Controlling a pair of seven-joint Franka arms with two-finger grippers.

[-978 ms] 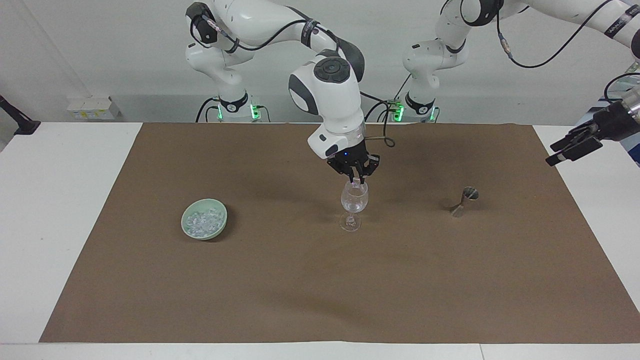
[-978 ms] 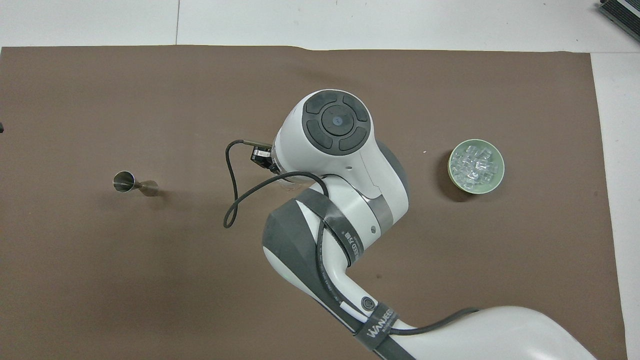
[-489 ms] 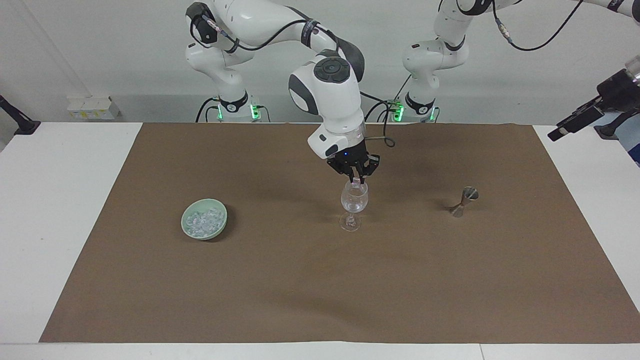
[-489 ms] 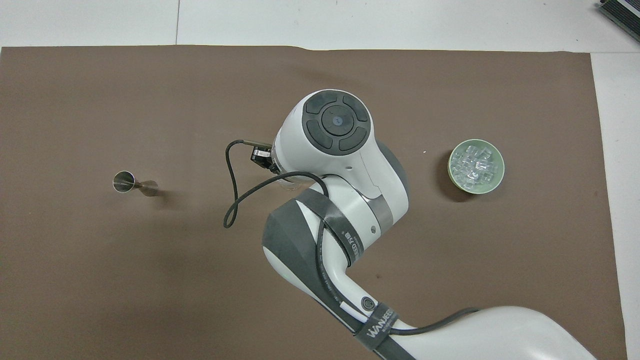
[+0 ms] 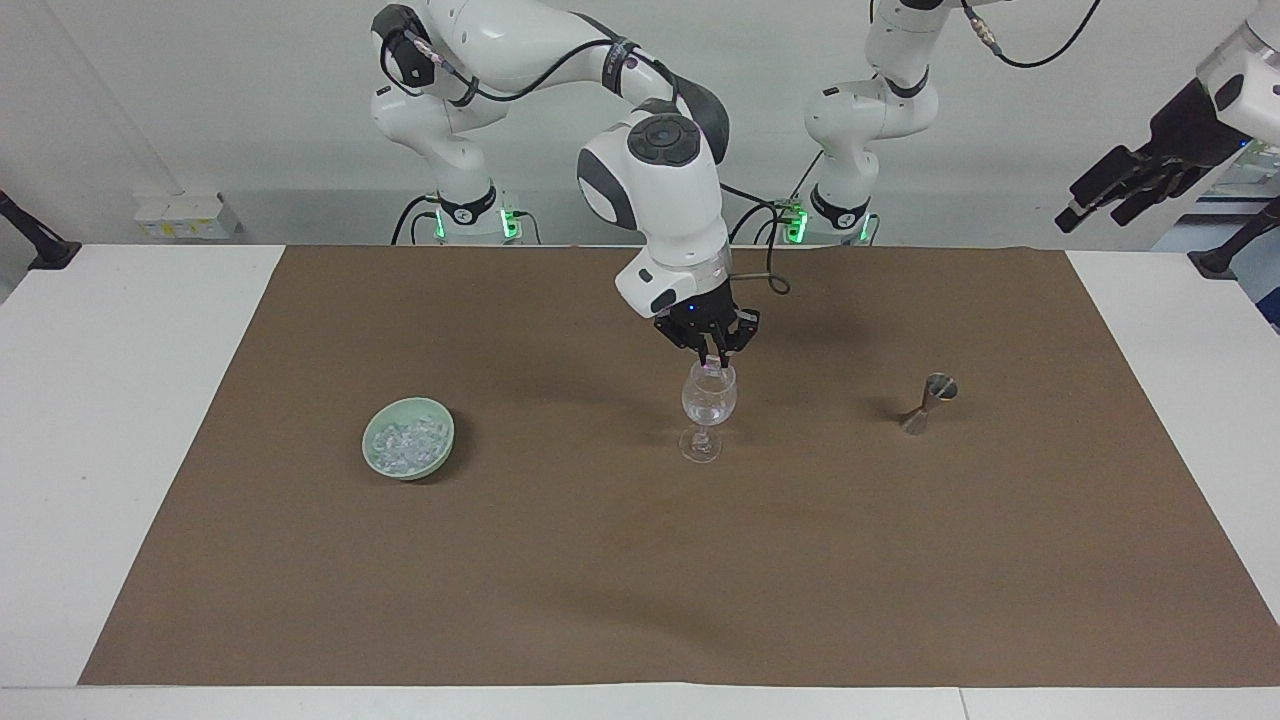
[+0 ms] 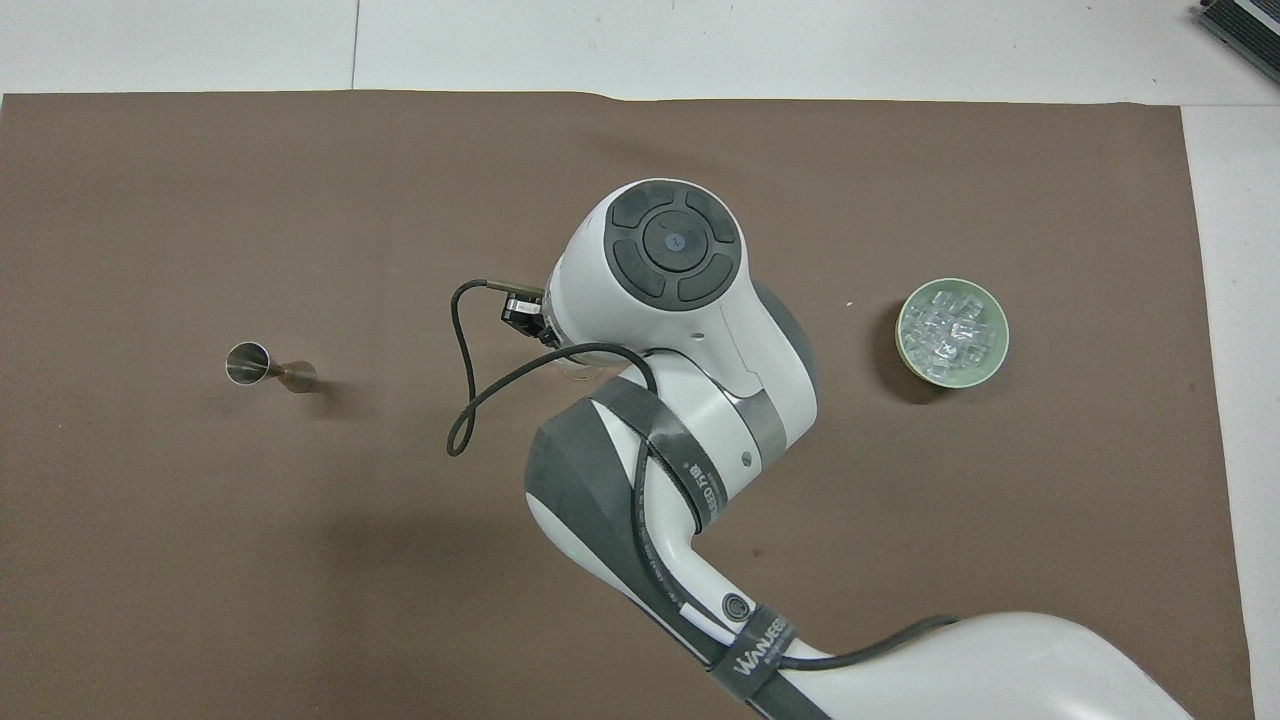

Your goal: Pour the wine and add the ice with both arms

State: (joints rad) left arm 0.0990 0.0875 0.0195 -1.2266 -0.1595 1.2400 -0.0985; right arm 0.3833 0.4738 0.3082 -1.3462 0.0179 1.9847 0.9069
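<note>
Right gripper (image 5: 713, 362) sits directly over the glass (image 5: 709, 400), jaws pinching an ice chunk at its rim. Remaining ice (image 5: 405, 441) lies in the bowl (image 5: 375, 460) beside the glass. Left gripper (image 5: 1120, 187), jaws spread, moves raised off the mat. Release judged outstanding.

"WANEE…" on arm strap (image 6: 752, 652)

Two white jointed arms (image 5: 650, 190) with dark grey joint caps; the round cap (image 6: 677, 243) of the right arm carries a ring of segmented buttons. Silver wrist ring above each black two-finger gripper: right gripper (image 5: 712, 362), left gripper (image 5: 1120, 190). Black cables (image 6: 480, 390) loop along the links, strapped by dark bands with white lettering (image 6: 760, 645). Green lights glow at both bases (image 5: 510, 222).
</note>
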